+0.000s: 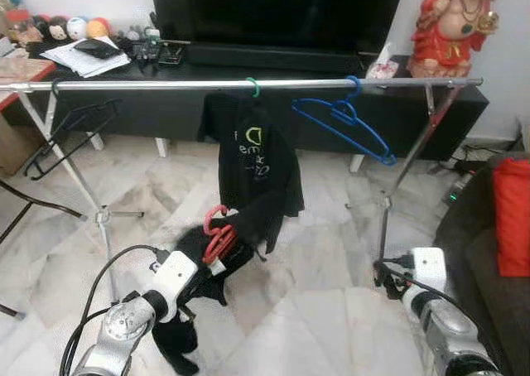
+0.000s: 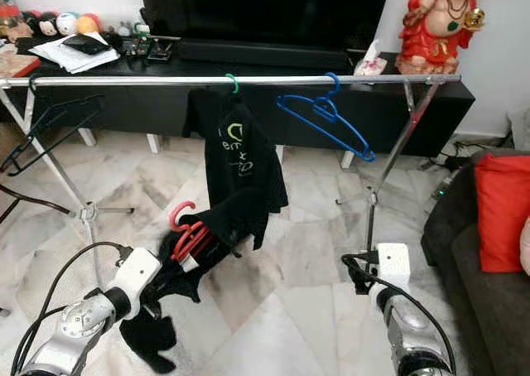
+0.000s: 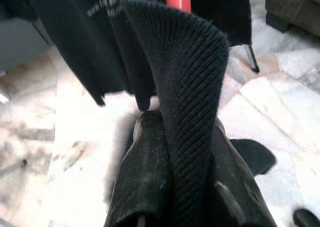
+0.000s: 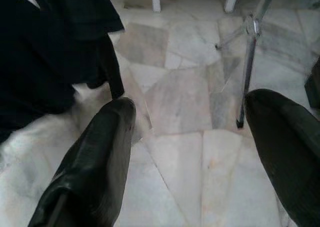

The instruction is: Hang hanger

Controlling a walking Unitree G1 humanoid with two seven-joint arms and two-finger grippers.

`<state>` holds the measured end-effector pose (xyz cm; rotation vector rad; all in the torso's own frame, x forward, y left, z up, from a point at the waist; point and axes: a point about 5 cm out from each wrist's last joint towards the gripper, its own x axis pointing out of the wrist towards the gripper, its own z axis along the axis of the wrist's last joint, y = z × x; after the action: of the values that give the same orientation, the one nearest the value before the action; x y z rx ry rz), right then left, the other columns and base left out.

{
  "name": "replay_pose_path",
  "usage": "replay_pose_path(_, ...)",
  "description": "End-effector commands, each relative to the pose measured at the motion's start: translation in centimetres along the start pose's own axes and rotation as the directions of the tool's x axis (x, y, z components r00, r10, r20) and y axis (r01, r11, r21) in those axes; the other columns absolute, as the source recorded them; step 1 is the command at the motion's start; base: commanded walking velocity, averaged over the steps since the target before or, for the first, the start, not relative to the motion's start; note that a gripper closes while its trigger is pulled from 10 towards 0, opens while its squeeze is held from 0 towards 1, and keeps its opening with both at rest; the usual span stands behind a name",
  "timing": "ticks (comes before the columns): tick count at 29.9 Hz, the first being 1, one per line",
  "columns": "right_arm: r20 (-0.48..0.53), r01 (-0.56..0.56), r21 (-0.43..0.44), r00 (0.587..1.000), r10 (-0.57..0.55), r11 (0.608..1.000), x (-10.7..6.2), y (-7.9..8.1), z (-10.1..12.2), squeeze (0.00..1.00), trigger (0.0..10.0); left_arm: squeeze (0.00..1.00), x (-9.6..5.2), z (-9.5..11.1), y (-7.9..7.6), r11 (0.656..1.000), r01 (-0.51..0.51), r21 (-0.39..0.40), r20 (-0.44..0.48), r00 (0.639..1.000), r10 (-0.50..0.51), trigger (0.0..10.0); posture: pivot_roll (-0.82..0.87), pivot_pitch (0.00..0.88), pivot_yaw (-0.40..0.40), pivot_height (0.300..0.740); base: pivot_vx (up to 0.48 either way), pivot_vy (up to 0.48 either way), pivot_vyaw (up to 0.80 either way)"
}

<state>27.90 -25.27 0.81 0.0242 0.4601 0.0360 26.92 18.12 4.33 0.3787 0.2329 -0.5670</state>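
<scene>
Marble floor tiles run under a chrome clothes rail that stands in front of a black TV bench. On the rail I see a black hanger towards my left end, a green-hooked hanger carrying a black T-shirt near the middle, and a bare blue hanger to its right.

My left gripper is low, well below the rail and just in front of the hung T-shirt. It is clamped on a black ribbed garment; the left wrist view shows the cloth pinched between both fingers. A red hanger sits inside that garment, its hook pointing up above the gripper. I judge the hold is through the cloth, so the hanger may sit loosely in it. The rest of the garment droops towards the floor below my left arm.

My right gripper is low on my right, fingers spread wide with nothing between them, aimed at bare floor near a rail leg.

The red hanger is not yet on the rail. I judge the next move is a lift that brings its hook over the bar, probably in the gap between the black hanger and the T-shirt. The risk is the hook twisting, since the grip is on fabric.
</scene>
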Motion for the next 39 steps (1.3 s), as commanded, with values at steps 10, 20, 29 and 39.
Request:
replay_pose_path(10, 0.026, -0.416, -0.165, 0.905, 0.425, 0.894, 0.2, 4.7, 2.6, 0.0, 10.0, 0.0, 0.0, 2.9, -1.8, 0.984, 0.176, -0.023, 0.05, 0.983, -0.175, 10.0, -0.04, 0.0, -0.059, 0.74, 0.0, 0.0, 0.0)
replay_pose_path(20, 0.061, -0.224, -0.132, 0.97, 0.234, 0.965, 0.0, 2.3, 3.2, 0.0, 10.0, 0.0, 0.4, 3.4, -3.4, 0.982, 0.172, -0.073, 0.075, 0.983, -0.166, 10.0, -0.04, 0.0, -0.064, 0.74, 0.0, 0.0, 0.0)
replay_pose_path(29, 0.092, -0.107, -0.059, 0.989, 0.112, 0.993, 0.3, 2.0, 3.6, 0.0, 10.0, 0.0, 1.0, 4.5, -5.0, 0.971, 0.2, -0.131, 0.117, 0.976, -0.185, 10.0, -0.03, 0.0, -0.057, 0.74, 0.0, 0.028, 0.0)
replay_pose_path(39, 0.051, 0.062, 0.021, 0.997, -0.063, 0.998, 0.1, 0.4, 1.6, 0.0, 10.0, 0.0, 1.2, 5.0, -5.1, 0.97, 0.209, -0.126, 0.115, 0.974, -0.195, 10.0, -0.04, 0.0, -0.032, 0.74, 0.0, 0.304, 0.0)
